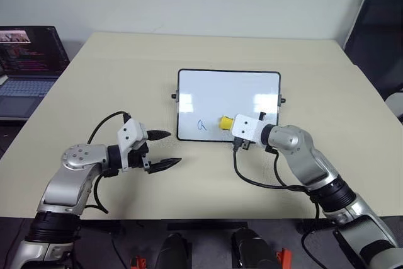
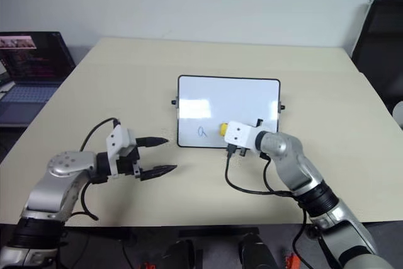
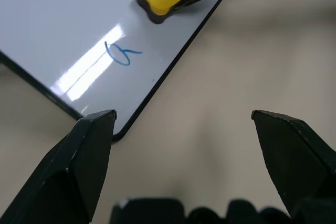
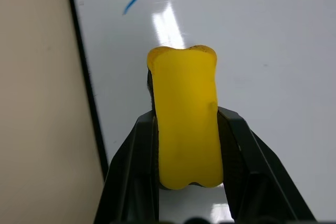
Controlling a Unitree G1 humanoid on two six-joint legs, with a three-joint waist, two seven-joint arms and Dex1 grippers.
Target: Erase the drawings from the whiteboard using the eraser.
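Count on the tabletop (image 1: 189,61): 1 whiteboard (image 1: 228,92), 1 eraser (image 1: 225,121), 1 blue drawing (image 1: 201,125) visible on the board. 2 black knobs on the whiteboard's short sides. 2 pincers: left pincer (image 1: 169,149), right pincer (image 4: 185,145). 1 laptop (image 1: 28,67) beside the tabletop.

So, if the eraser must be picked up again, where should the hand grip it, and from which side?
Grip the eraser across its two long yellow sides, near the middle, coming from the board's right side. The block is narrow there, and the right hand pinches it this way.

Laptop (image 1: 28,67) cut off at edge
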